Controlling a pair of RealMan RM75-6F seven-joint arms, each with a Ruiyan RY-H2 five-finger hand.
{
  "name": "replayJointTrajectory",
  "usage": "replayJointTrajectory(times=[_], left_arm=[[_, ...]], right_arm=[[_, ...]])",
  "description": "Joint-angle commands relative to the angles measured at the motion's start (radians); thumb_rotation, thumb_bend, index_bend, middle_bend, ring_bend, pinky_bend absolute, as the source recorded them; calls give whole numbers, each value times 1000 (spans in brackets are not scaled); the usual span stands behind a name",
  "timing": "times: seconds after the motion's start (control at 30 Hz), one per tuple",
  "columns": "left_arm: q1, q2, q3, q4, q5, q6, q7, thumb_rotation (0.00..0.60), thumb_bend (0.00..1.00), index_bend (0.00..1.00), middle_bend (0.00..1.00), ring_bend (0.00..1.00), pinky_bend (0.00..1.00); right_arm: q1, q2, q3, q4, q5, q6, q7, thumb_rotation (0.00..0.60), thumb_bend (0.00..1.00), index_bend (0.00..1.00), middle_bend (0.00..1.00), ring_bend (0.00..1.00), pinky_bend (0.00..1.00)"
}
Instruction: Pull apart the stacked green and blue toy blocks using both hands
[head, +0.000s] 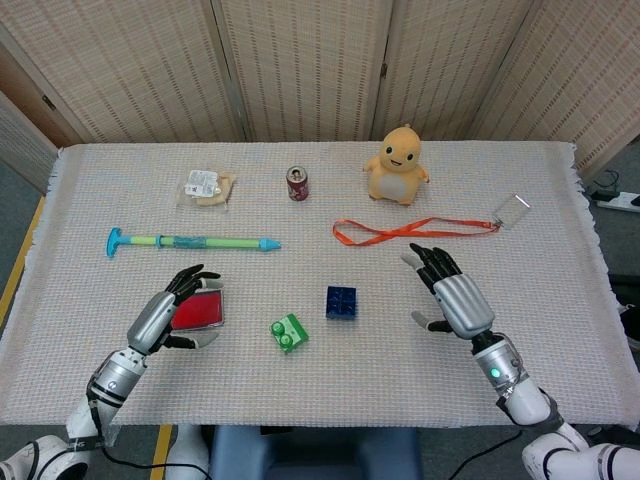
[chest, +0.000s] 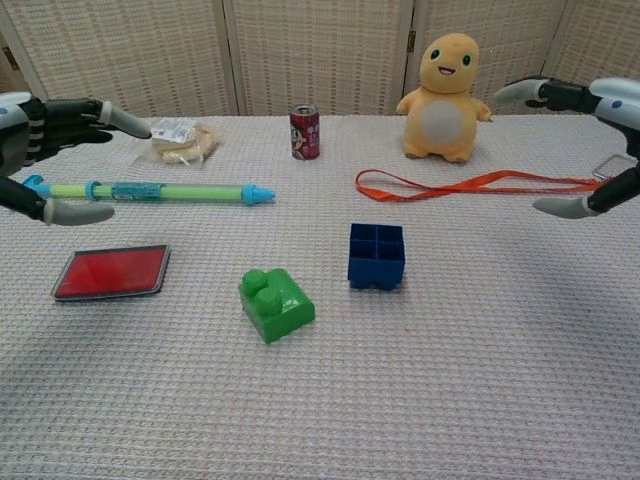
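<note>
The green block (head: 288, 332) (chest: 276, 304) lies alone on the table cloth, studs up, tilted a little. The blue block (head: 341, 302) (chest: 377, 255) sits apart from it to the right, hollow side up. My left hand (head: 172, 312) (chest: 40, 140) hovers open well left of the green block, over a red card. My right hand (head: 450, 297) (chest: 590, 150) is open too, fingers spread, well right of the blue block. Neither hand touches a block.
A red card (chest: 110, 271) lies left of the green block. Further back are a green-and-blue toy syringe (head: 190, 241), a snack packet (head: 206, 187), a red can (head: 297, 183), a yellow plush toy (head: 397, 164) and an orange lanyard (head: 415, 230) with a badge (head: 512, 210).
</note>
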Motion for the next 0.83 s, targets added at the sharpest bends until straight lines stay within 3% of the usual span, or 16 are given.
replayJointTrajectory(times=[0.03, 0.2, 0.47, 0.6, 0.83], left_arm=[[77, 87, 51, -36, 44, 100, 91, 600, 259, 260, 201, 0, 0], [195, 85, 50, 21, 10, 261, 369, 600, 258, 257, 178, 0, 0], [215, 164, 12, -103, -219, 160, 600, 600, 260, 99, 62, 0, 0], [221, 148, 0, -91, -209, 186, 607, 600, 259, 43, 2, 0, 0], [233, 146, 2, -95, -199, 196, 644, 600, 259, 9, 0, 0, 0]], right_arm=[[-140, 15, -28, -88, 32, 192, -337, 600, 329, 0, 0, 0, 0], [-199, 47, -58, -182, 128, 204, -501, 600, 329, 0, 0, 0, 0], [-251, -1, -57, -166, 120, 274, -561, 600, 329, 0, 0, 0, 0], [-254, -6, -52, -156, 114, 263, -548, 600, 329, 0, 0, 0, 0], [-257, 7, -42, -160, 114, 238, -528, 600, 328, 0, 0, 0, 0]])
